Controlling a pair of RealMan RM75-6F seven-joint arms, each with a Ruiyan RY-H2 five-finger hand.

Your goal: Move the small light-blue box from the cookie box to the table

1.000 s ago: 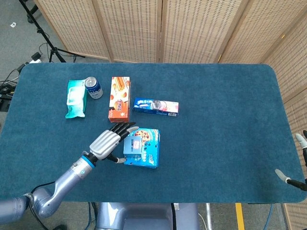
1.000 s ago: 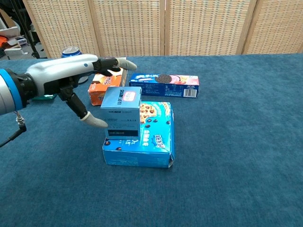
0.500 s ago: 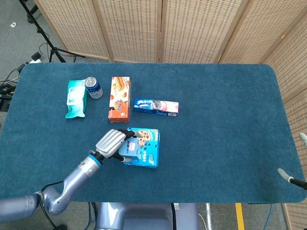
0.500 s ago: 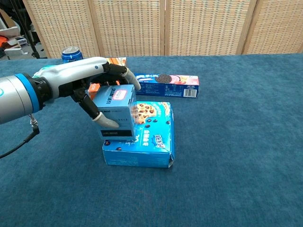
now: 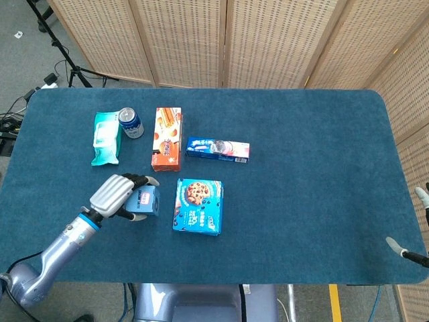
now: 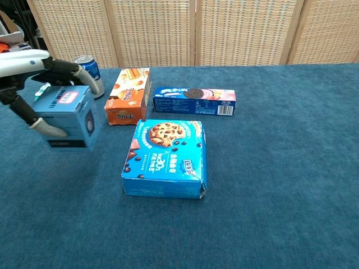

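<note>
My left hand [image 5: 115,195] [image 6: 35,78] grips the small light-blue box [image 5: 144,202] [image 6: 67,117], holding it to the left of the cookie box [image 5: 198,206] [image 6: 166,157], apart from it and slightly above the blue table [image 5: 308,168]. The cookie box lies flat with its top bare. Of my right hand [image 5: 414,225] only some fingertips show at the far right edge of the head view, holding nothing.
An orange snack box [image 5: 167,138] [image 6: 128,102], a blue sandwich-cookie box [image 5: 217,149] [image 6: 194,100], a drink can [image 5: 131,123] [image 6: 90,73] and a teal wipes pack [image 5: 106,138] lie behind the cookie box. Wicker screens stand behind the table.
My left hand closed on the small light-blue box, lifted it off the cookie box and carried it leftward. The cookie box stayed in place.
</note>
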